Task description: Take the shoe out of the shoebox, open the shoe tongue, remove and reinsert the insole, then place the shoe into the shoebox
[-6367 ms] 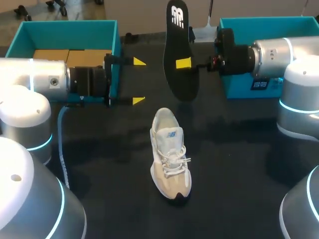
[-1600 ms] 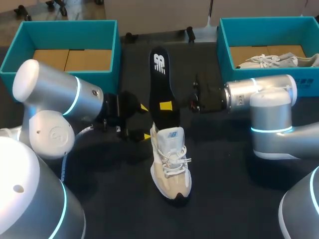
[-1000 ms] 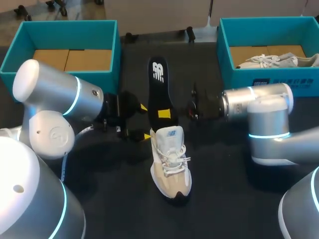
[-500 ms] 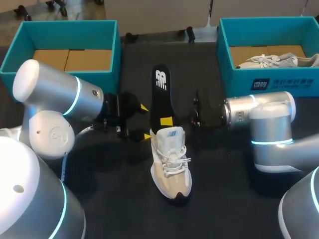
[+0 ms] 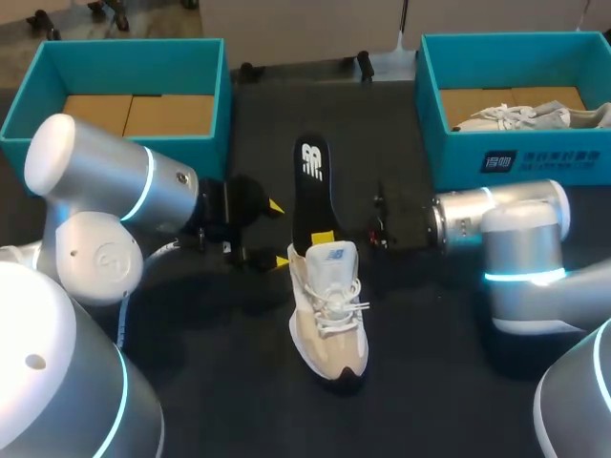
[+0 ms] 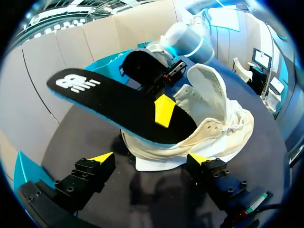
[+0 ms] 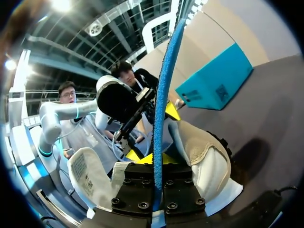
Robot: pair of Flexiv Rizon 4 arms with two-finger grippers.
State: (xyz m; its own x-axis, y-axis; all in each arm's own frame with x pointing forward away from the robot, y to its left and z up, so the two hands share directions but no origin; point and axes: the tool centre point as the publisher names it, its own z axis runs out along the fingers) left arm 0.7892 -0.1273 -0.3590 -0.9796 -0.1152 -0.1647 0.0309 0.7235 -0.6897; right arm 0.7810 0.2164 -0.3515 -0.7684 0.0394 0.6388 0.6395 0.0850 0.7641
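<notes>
The step in hand looks to be putting the insole back. The shoe lies on its sole on the table, out of any box, toe toward the robot, with its tongue standing up out of the way. The insole's front end dips into the opening at the shoe's heel while the rest slants up and away behind the shoe. The right gripper is clamped on the insole just above the shoe's collar, one finger on each face; its wrist view shows the insole edge-on, running straight out from between the fingers. The left gripper sits just left of the shoe's heel with its jaws spread wide and holding nothing; in its own view the heel lies just ahead of the gap, and I cannot tell whether either tip touches the shoe. As I judge it, the next move calls for the right arm to flatten the insole's angle and slide it toward the toe, so it passes under the tongue without buckling or catching on the collar, while the left gripper braces the heel against skidding. Only once the insole lies flat inside does the shoe go to a box: the left box, beyond the shoe, shows a bare floor, and the right box holds a second shoe
</notes>
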